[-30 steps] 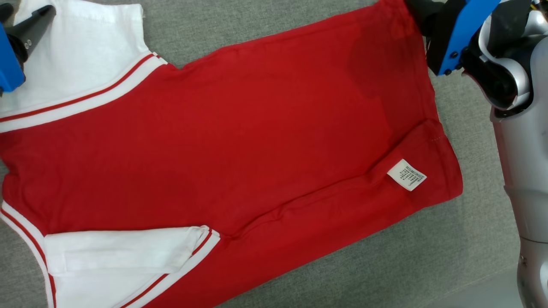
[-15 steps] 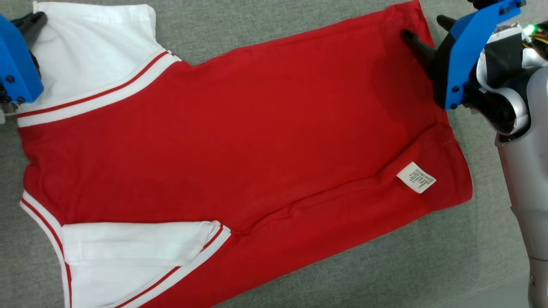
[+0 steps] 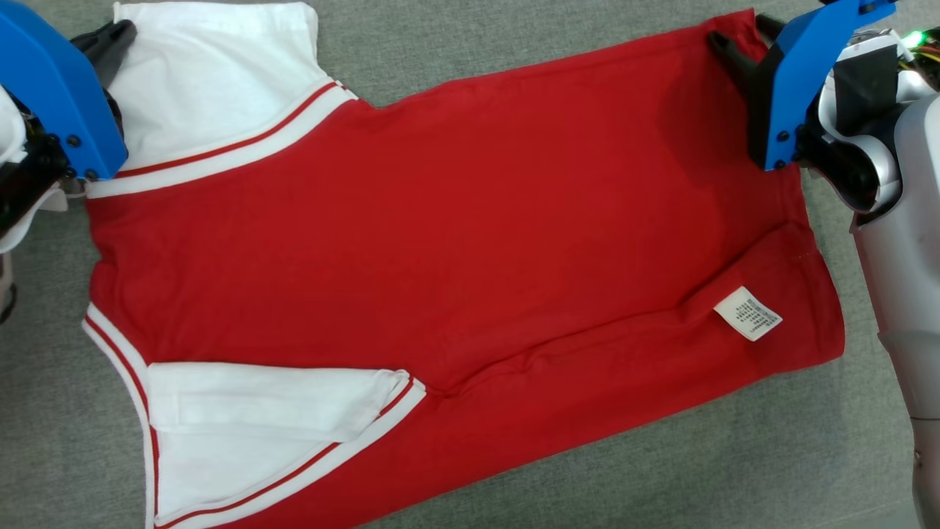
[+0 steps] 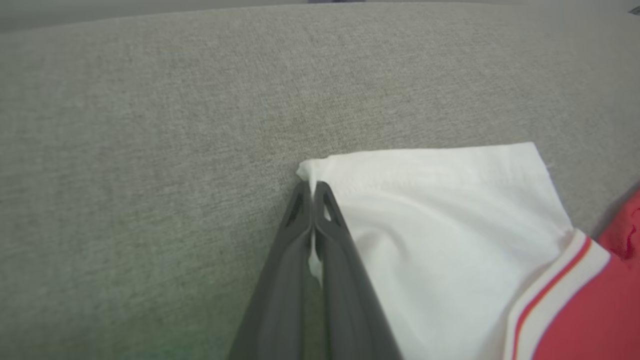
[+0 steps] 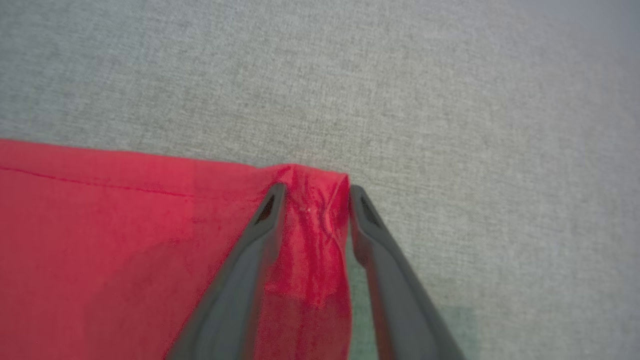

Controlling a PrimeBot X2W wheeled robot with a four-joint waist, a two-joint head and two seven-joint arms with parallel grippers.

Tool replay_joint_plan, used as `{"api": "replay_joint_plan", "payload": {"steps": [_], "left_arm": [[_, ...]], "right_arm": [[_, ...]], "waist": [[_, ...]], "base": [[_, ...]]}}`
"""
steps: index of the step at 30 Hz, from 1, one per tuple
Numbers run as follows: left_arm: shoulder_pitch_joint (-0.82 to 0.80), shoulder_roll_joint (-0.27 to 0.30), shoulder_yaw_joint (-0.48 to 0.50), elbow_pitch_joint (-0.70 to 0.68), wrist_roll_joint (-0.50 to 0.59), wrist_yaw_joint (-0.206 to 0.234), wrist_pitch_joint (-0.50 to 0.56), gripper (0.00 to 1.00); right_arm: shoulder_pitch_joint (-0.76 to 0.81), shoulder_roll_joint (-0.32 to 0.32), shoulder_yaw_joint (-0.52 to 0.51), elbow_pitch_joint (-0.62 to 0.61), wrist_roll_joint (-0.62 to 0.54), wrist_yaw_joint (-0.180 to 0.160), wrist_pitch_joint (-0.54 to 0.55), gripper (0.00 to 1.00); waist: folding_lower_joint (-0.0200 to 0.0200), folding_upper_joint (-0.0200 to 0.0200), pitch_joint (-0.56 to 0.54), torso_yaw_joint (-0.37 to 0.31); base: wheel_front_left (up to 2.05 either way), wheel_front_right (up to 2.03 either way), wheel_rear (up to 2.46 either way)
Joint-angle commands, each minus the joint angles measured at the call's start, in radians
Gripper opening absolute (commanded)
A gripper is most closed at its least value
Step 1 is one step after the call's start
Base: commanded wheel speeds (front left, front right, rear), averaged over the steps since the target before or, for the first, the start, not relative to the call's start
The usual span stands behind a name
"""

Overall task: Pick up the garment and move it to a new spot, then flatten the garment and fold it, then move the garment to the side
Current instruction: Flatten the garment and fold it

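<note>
Two grippers are working at opposite ends of a red T-shirt (image 3: 455,220) that lies spread out, nearly flat, across the grey cloth-covered worktop (image 3: 661,470), with its sleeves towards the robot's left and its hem towards the right. The left gripper (image 4: 312,189) has its jaws pressed together on the far outer corner of the white sleeve (image 3: 213,81), and a sliver of white cloth shows pinched between the two dark fingers. The right gripper (image 5: 316,192) sits at the far corner of the red hem with its jaws apart. One finger lies over the cloth and the other is just beside the edge, and the corner is bunched up into a small ridge between them. Nearer the robot, the other white sleeve (image 3: 257,400) lies folded inwards over the body of the shirt, its red-striped trim running alongside. A white care label (image 3: 747,314) lies on the red cloth near the hem, beside a long crease.
</note>
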Motion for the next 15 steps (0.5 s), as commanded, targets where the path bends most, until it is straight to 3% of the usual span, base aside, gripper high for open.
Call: {"api": "replay_joint_plan", "payload": {"steps": [1, 5, 10, 15], "left_arm": [[0.018, -0.005, -0.001, 0.007, 0.0, 0.002, -0.013, 0.0], [0.041, -0.048, 0.037, 0.004, -0.001, 0.01, -0.14, 0.0], [0.145, -0.151, 0.084, -0.014, -0.028, 0.028, -0.343, 0.0], [0.301, -0.251, 0.094, -0.072, -0.05, -0.02, -0.552, 0.0]], "right_arm": [[0.0, -0.007, 0.0, 0.016, 0.004, 0.0, -0.004, 0.0], [0.002, -0.022, -0.006, 0.028, 0.015, 0.0, -0.05, 0.0], [0.053, -0.047, -0.039, 0.032, 0.027, 0.0, -0.118, 0.0], [0.138, -0.069, -0.08, 0.025, 0.046, 0.0, -0.173, 0.0]], "waist": [[0.0, 0.0, -0.002, 0.003], [0.0, 0.0, -0.023, 0.019], [0.0, 0.0, -0.082, 0.064], [0.0, 0.0, -0.16, 0.126]], "base": [[0.0, 0.0, 0.0], [0.0, 0.0, 0.0], [0.0, 0.0, 0.0], [0.0, 0.0, 0.0]]}}
